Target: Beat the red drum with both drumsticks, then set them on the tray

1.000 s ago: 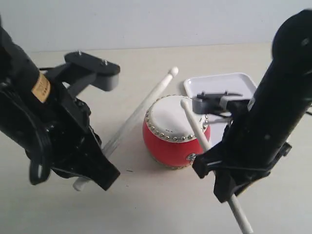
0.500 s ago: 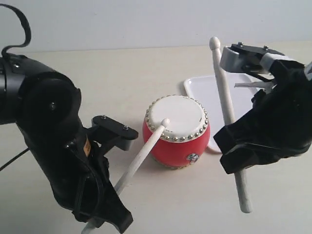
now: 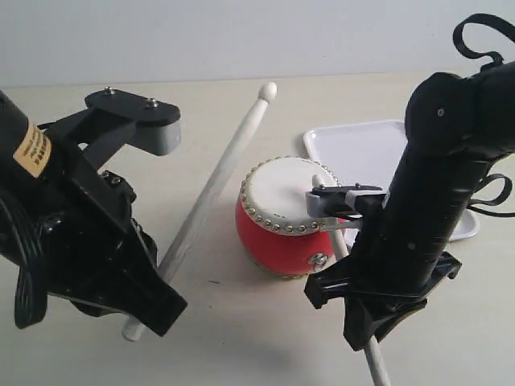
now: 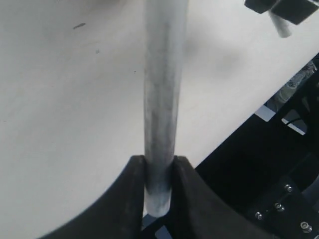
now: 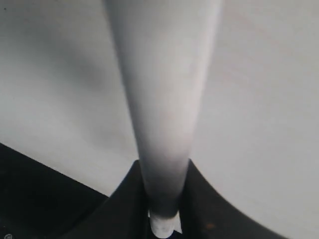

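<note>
The red drum (image 3: 278,233) stands mid-table, white skin up. My left gripper (image 3: 154,308) (image 4: 159,164) is shut on the butt of one drumstick (image 3: 213,189) (image 4: 162,89). That stick slants up past the drum's left side, with its tip in the air. My right gripper (image 3: 366,320) (image 5: 164,169) is shut on the other drumstick (image 3: 325,193) (image 5: 162,89), whose tip lies on the drum skin near the right rim. The white tray (image 3: 358,149) lies behind the drum, partly hidden by the right arm.
The right arm's black body (image 3: 438,185) stands between the drum and the tray's right half. Its camera bracket (image 3: 342,199) hangs over the drum's edge. Dark frame (image 4: 259,169) shows beyond the table edge in the left wrist view.
The left stick has swung up off the drum skin and now points high. The right stick has swung down from upright onto the skin. Both grips are unchanged.
</note>
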